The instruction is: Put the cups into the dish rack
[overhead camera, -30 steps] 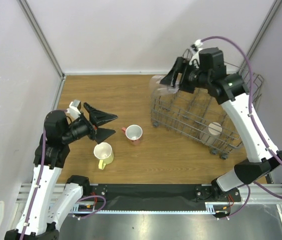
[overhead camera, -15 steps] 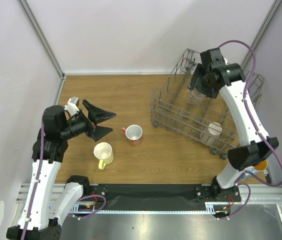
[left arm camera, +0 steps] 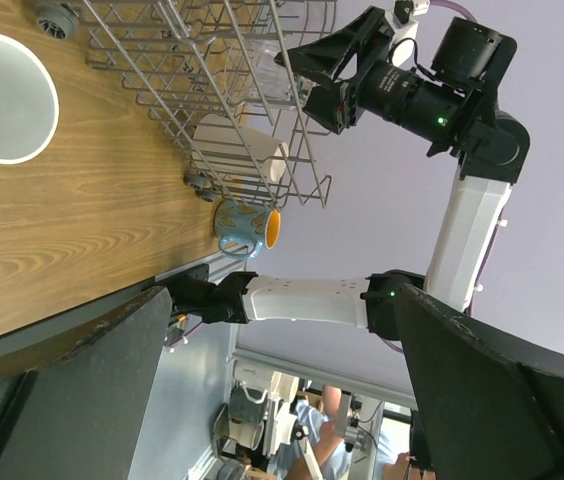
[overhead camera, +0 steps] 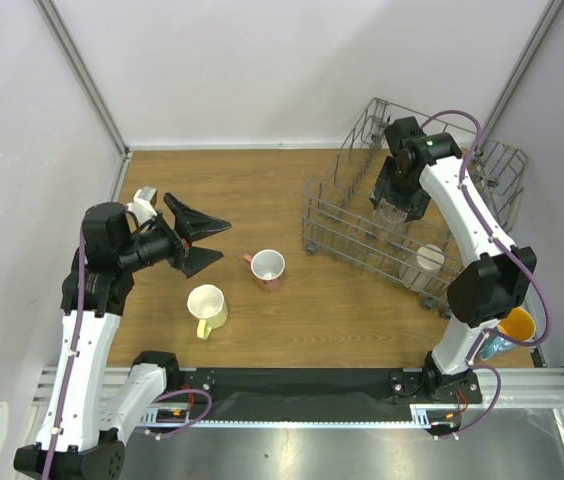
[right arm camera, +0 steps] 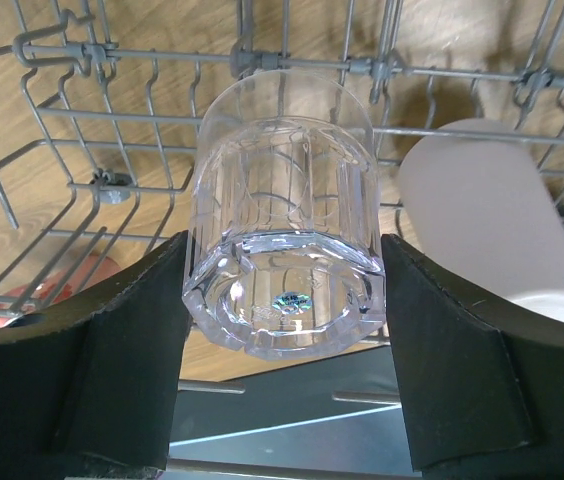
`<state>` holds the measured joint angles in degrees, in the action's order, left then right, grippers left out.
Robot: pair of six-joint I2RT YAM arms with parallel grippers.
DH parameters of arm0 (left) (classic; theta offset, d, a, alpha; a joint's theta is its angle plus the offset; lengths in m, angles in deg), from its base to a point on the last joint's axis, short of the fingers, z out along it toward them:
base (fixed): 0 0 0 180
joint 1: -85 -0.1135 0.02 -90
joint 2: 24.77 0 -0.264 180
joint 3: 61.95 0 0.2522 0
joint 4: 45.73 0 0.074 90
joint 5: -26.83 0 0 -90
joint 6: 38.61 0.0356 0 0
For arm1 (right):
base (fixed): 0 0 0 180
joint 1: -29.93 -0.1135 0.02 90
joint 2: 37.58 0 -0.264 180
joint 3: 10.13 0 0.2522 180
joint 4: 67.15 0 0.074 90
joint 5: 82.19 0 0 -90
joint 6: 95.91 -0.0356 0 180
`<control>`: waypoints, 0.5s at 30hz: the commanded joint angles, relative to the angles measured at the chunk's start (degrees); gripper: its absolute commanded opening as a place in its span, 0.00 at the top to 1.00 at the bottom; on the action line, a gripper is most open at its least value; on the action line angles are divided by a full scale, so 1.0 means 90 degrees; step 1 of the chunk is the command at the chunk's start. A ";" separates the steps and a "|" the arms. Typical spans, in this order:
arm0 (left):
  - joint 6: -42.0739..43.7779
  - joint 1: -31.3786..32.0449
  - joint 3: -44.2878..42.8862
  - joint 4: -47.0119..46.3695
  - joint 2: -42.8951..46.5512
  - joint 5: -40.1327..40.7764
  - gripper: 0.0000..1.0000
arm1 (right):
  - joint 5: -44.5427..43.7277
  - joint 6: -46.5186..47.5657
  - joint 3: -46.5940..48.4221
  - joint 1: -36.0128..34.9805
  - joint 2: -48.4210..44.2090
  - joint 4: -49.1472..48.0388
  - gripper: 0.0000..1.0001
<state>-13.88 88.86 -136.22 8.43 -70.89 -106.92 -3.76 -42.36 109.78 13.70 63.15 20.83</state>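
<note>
Where the top view shows little of it under the arm, the right wrist view shows the glass clamped in the right claw, base toward the lens. It sits over the rack tines, beside the upside-down beige cup. A tiny sticker on its base is unreadable. A second ago the claw held it outside the rack's far left corner. The left claw hangs spread above the tabletop, near the pink mug and yellow mug. The left wrist view shows a blue cup, orange inside, past the rack.
</note>
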 commanded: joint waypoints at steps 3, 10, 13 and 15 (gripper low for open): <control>0.0173 -0.0087 -0.0230 0.0013 -0.0002 -0.0198 0.01 | 0.0143 -0.0394 0.0003 -0.0111 0.0058 0.0113 1.00; 0.0105 -0.0087 -0.0171 -0.0085 0.0028 -0.0178 0.01 | 0.0612 -0.0316 -0.0290 -0.0208 0.0039 0.0103 1.00; 0.0085 -0.0087 -0.0113 -0.0124 0.0057 -0.0178 0.01 | 0.0680 -0.0325 -0.0505 -0.0209 0.0019 0.0074 1.00; 0.0036 -0.0087 -0.0054 -0.0172 0.0067 -0.0188 0.01 | 0.0700 -0.0316 -0.0690 -0.0209 0.0009 0.0026 1.00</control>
<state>-13.58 88.67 -136.29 8.48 -70.87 -106.96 1.59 -44.76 104.77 12.02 63.48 21.20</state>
